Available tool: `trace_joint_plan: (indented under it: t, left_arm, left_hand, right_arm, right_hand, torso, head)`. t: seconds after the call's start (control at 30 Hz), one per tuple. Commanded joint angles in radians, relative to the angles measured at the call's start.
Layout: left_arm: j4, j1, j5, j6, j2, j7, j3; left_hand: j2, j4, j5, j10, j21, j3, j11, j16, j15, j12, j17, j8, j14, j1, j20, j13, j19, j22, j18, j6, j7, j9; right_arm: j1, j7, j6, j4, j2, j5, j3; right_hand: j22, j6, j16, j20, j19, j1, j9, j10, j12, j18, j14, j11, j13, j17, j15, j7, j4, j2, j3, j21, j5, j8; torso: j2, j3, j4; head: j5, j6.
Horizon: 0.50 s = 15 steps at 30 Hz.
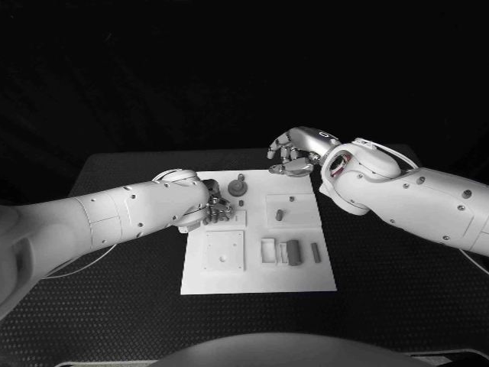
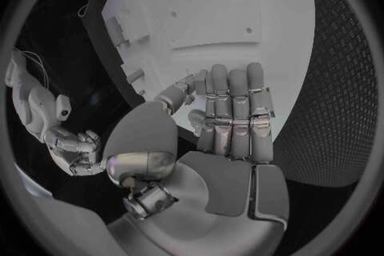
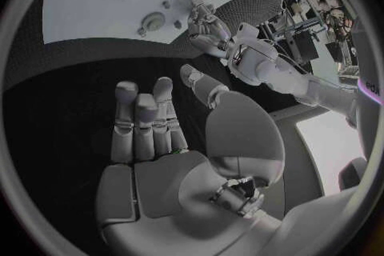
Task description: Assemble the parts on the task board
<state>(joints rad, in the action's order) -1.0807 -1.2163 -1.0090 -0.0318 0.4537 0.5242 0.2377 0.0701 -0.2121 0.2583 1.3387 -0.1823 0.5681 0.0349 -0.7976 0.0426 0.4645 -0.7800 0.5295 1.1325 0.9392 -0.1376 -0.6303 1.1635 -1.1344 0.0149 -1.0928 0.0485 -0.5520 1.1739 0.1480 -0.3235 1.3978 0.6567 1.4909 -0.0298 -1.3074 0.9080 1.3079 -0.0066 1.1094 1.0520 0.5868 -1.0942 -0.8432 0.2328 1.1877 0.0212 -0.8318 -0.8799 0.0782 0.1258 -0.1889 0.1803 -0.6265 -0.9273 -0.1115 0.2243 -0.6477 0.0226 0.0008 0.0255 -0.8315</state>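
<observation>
Table: a black table [image 1: 124,298] with a textured surface, seen from above in the head view.
Task board: a white task board [image 1: 256,279] lies flat in the middle of the table, its long side running away from the robot.
Parts: small grey parts rest on the board. A round knob-like part [image 1: 238,186] stands near the far left corner. A row of short upright parts [image 1: 294,251] sits near the right edge, toward the near end. A square raised plate [image 1: 224,252] lies on the near left area.
Left hand: the left hand [image 1: 204,206] hovers over the board's left edge, near the round part. In the left wrist view its fingers [image 2: 232,109] are straight, side by side, and hold a small grey part against the thumb.
Right hand: the right hand [image 1: 297,153] hangs above the table just beyond the board's far right corner. In the right wrist view its fingers [image 3: 144,121] are extended and empty, over the black table.
</observation>
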Motion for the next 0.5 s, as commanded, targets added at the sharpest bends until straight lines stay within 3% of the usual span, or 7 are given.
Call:
trace_joint_plan:
  t: [0.03, 0.2, 0.5]
  left_arm:
    - [-0.002, 0.001, -0.012, -0.001, -0.002, 0.004, 0.0]
    - [-0.003, 0.002, -0.024, -0.001, -0.004, 0.005, 0.0]
    - [-0.002, 0.003, -0.026, 0.004, -0.007, 0.005, 0.0]
  left_hand:
    - [-0.041, -0.016, -0.003, 0.0, 0.006, 0.011, 0.006, -0.005, 0.0, 0.006, 0.002, 0.002, -0.005, 0.046, -0.002, 0.001, 0.006, -0.002, -0.001, -0.002, -0.006, -0.001]
    - [-0.051, -0.019, -0.025, -0.003, 0.009, 0.008, 0.005, -0.007, 0.0, 0.006, 0.007, 0.0, -0.008, 0.046, -0.002, 0.004, 0.004, -0.004, -0.001, 0.001, -0.004, 0.0]
    - [-0.051, -0.02, -0.026, -0.003, 0.009, 0.008, 0.005, -0.007, 0.0, 0.006, 0.007, 0.0, -0.008, 0.046, -0.003, 0.004, 0.004, -0.004, -0.001, 0.001, -0.004, 0.0]
  right_arm:
    - [0.0, -0.005, 0.01, 0.001, 0.0, 0.002, -0.001]
    - [0.0, -0.005, 0.011, 0.001, 0.0, 0.002, -0.001]
    - [0.0, -0.005, 0.011, 0.001, 0.0, 0.002, -0.001]
  right_hand:
    - [-0.004, -0.001, -0.004, -0.009, 0.001, -0.007, -0.002, 0.006, 0.004, 0.029, -0.003, 0.002, -0.001, 0.001, 0.007, 0.011, 0.007, -0.005, 0.0, 0.007, -0.001, -0.004]
    - [-0.004, -0.001, -0.004, -0.009, 0.001, -0.004, -0.002, 0.006, 0.004, 0.029, -0.003, 0.002, -0.002, 0.002, 0.007, 0.011, 0.005, -0.007, -0.002, 0.007, -0.001, -0.004]
    - [-0.004, -0.001, -0.004, -0.009, 0.001, -0.004, -0.002, 0.006, 0.004, 0.029, -0.003, 0.002, -0.002, 0.002, 0.007, 0.011, 0.005, -0.007, -0.001, 0.008, -0.001, -0.004]
  torso:
    - [0.0, 0.0002, 0.0]
    - [0.0, -0.0006, -0.0003]
    - [0.0, -0.0008, 0.0003]
  head:
    - [-0.001, 0.0]
    - [-0.001, 0.001]
    - [-0.002, 0.0]
